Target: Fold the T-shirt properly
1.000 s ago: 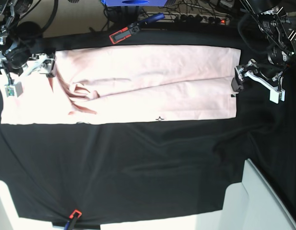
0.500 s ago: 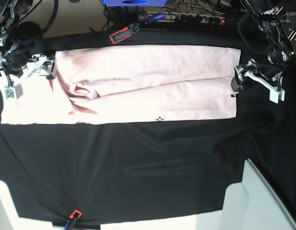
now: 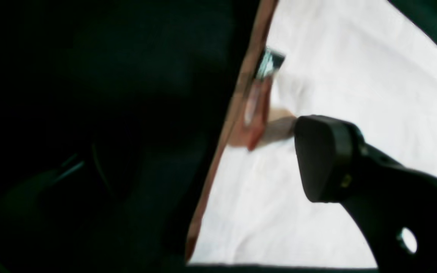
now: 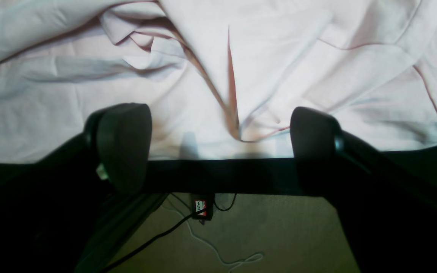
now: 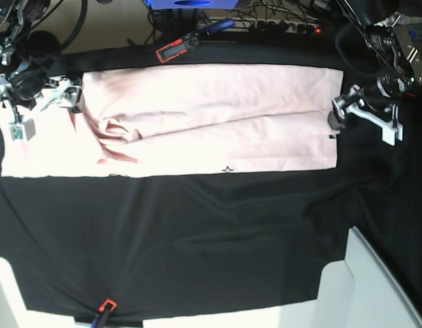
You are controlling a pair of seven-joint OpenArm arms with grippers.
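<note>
We find the base view sharp enough but uneven in exposure: the T-shirt is overexposed, blown to near white at its left end, while the black cloth on the tabletop swallows detail. Bright patches glare at the lower left and lower right corners. Straight edges bow toward the frame borders, a wide-angle distortion.

In the left wrist view we note heavy blur; the left half is almost black, the fabric at upper right is clipped white, and the near finger is soft.

The right wrist view is evenly lit; folds cast soft pink shadows, and both fingers are dark, out-of-focus masses.
</note>
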